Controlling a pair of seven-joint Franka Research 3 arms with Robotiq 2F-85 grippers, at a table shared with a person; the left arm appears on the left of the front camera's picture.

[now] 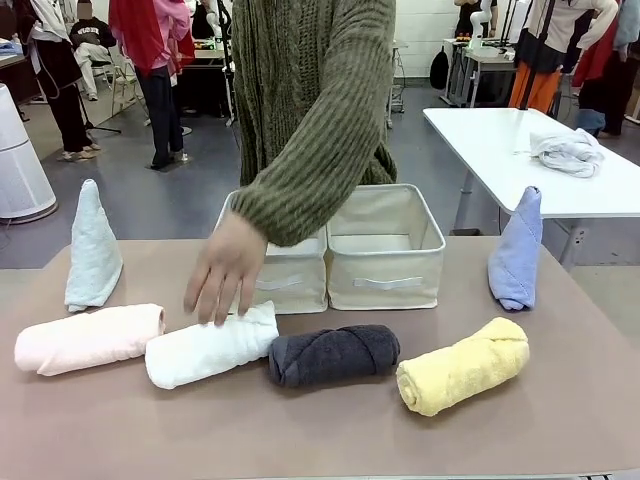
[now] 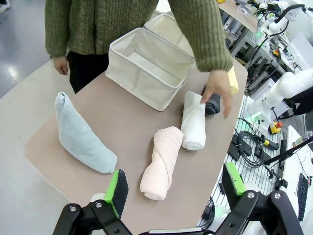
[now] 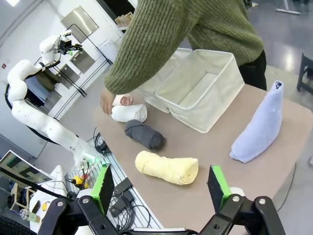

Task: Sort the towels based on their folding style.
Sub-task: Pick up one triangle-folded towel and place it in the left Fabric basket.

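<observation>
Six towels point(image 1: 333, 355) lie unsorted on the desk point(image 1: 560, 420) in the front view, a person's hand point(image 1: 225, 270) on the white roll point(image 1: 212, 347). Left wrist view: left jaws open near the pink roll point(image 2: 161, 161). Right wrist view: right jaws open near the yellow roll point(image 3: 167, 167).

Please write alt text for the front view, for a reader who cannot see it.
A person's hand reaches to the white roll, in a row with the pink roll, grey roll and yellow roll. Behind stand two cream bins, a teal cone at left, a blue cone at right.
</observation>
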